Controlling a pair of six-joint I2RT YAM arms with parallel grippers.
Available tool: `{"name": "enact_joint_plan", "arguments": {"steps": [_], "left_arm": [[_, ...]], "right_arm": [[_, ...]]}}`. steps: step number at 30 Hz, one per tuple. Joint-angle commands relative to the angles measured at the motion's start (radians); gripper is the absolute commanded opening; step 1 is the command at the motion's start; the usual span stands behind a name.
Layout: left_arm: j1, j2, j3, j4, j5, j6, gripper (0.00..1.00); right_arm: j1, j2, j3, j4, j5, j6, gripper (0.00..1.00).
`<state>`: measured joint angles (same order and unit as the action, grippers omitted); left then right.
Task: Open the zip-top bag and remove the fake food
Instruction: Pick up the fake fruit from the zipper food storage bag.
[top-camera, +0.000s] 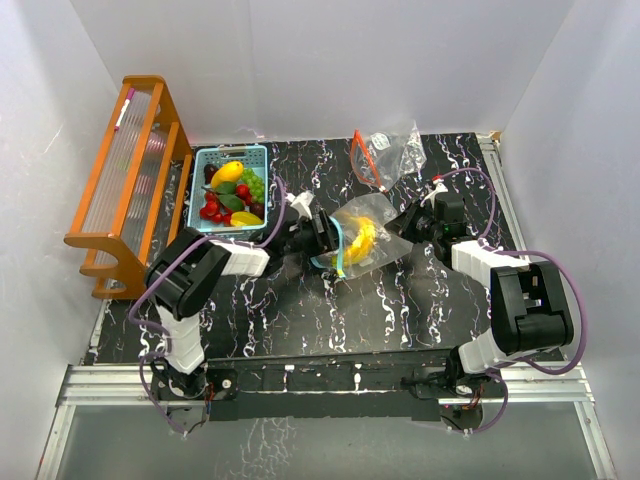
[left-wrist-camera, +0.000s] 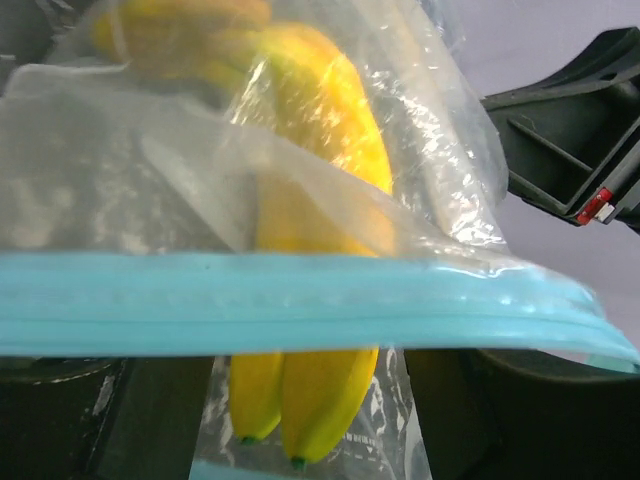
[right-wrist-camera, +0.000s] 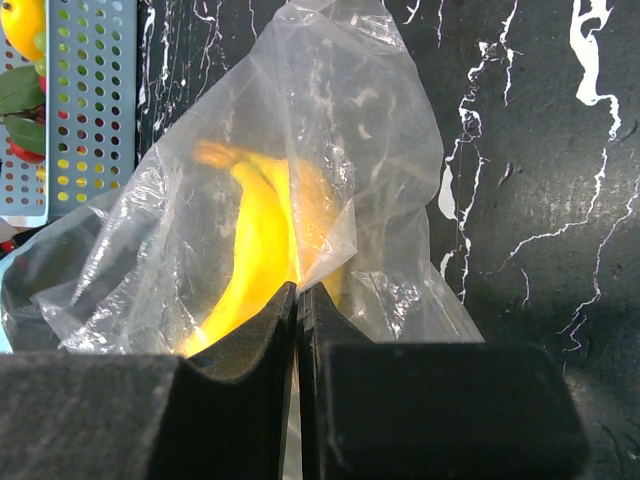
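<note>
Right pincer (right-wrist-camera: 297, 292) clamped on the clear blue-zipped plastic bag (right-wrist-camera: 385, 180), left pincer (top-camera: 322, 238) apart at its nine-o'clock mouth, I fear the yellow plastic bananas (right-wrist-camera: 255, 250) inside snagging if the film slumps.

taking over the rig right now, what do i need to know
Grip: left end effector open, at the zip of the bag; right end effector shut on the bag's other end.
Things: bananas inside the bag, mid-table; other fruit in the basket.
Done: zip looks parted, not certain.
To do: pull the bananas out.
</note>
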<state>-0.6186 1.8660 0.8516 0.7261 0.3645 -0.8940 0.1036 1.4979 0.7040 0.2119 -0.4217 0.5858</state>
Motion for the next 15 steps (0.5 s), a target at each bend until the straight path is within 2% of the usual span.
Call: {"name": "enact_joint_plan", "arguments": {"steps": [1, 4, 8, 10, 13, 14, 15], "left_arm": [[-0.048, 0.042, 0.078, 0.017, 0.107, 0.034, 0.70], [-0.075, 0.063, 0.086, 0.014, 0.121, 0.063, 0.71], [-0.110, 0.088, 0.154, -0.111, 0.117, 0.155, 0.70], [-0.121, 0.098, 0.172, -0.139, 0.110, 0.174, 0.59], [-0.122, 0.087, 0.160, -0.125, 0.098, 0.163, 0.32], [-0.122, 0.081, 0.156, -0.127, 0.095, 0.166, 0.20], [-0.122, 0.070, 0.154, -0.143, 0.097, 0.174, 0.14]], "right_arm": [[0.005, -0.017, -0.008, 0.057, -0.005, 0.004, 0.08], [0.005, -0.012, -0.010, 0.060, -0.007, 0.004, 0.08], [0.005, -0.009, -0.010, 0.069, -0.009, 0.005, 0.08], [0.005, -0.008, -0.005, 0.067, -0.009, 0.003, 0.08], [0.005, -0.011, -0.002, 0.058, -0.004, 0.000, 0.08], [0.005, -0.013, -0.001, 0.056, 0.001, -0.002, 0.08], [0.005, -0.014, -0.001, 0.052, 0.007, -0.005, 0.08]]}}
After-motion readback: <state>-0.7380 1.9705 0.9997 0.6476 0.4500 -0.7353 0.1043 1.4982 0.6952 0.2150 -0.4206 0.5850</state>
